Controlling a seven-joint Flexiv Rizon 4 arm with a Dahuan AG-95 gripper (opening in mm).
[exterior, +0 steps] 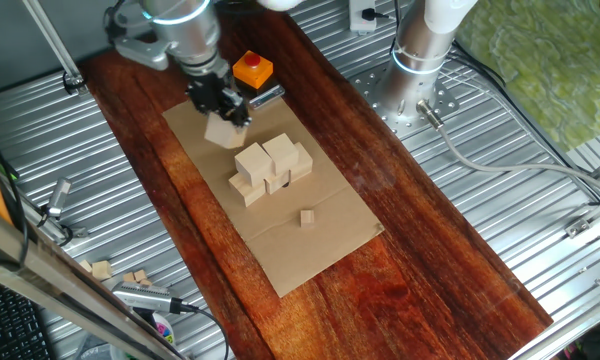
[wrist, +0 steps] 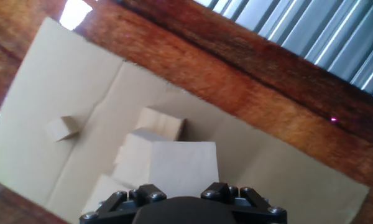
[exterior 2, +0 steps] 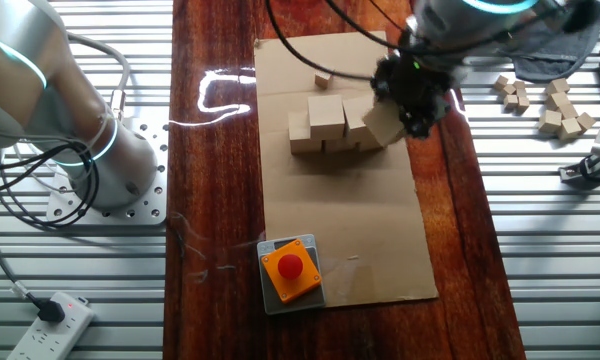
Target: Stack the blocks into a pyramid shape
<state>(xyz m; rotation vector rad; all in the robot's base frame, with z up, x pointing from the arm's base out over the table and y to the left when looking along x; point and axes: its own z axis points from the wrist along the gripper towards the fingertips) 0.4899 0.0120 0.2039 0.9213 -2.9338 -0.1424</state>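
Blocks: plain pale wooden cubes, judged light, rigid, smooth-faced, not fragile; best pinched across two opposite flat faces.

Held block (exterior: 221,131): clamped in the gripper (exterior: 223,108), jaws closed on its sides, hanging tilted just beside and above the part-built stack (exterior: 270,168).

Stack: on the cardboard sheet (exterior: 320,245), near its middle; two tiers visible.

Tiny cube (exterior: 306,217): apart from the stack, on the same sheet.

surface: dark red wooden board (exterior: 430,260) | flanks: ribbed metal table (exterior: 500,200) | light: glare on board
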